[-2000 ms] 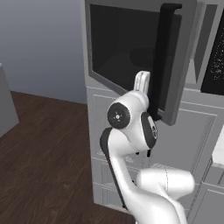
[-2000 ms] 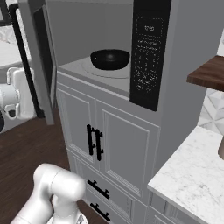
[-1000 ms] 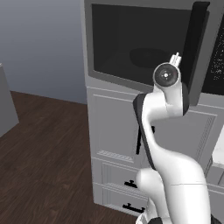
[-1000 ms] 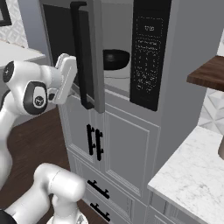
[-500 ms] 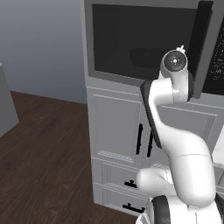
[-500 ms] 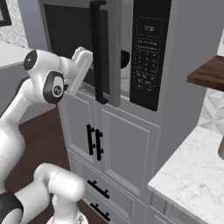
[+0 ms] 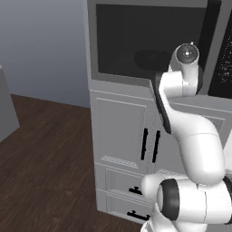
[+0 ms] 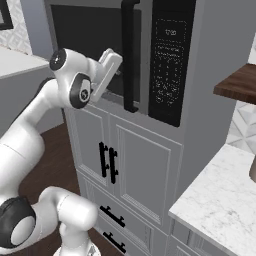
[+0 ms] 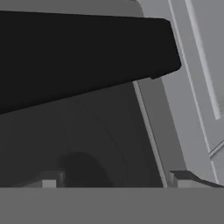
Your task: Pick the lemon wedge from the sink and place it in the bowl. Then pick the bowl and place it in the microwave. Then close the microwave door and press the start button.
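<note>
**Microwave door nearly shut, gripper against it**

The microwave door (image 8: 95, 55), a grey-framed panel with a large dark window and a black vertical handle (image 8: 129, 55), is seen almost flush with the black control panel (image 8: 170, 62). The gripper (image 8: 116, 64) is pressed near the handle, its jaws spread wide, nothing held.

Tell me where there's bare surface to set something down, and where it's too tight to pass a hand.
Free: the white marble counter at lower right, bare between the grey cabinet side and the frame edge. The brown shelf above it shows a bare top too. Crowded: the microwave door front, where the gripper sits close beside the black door handle.
</note>
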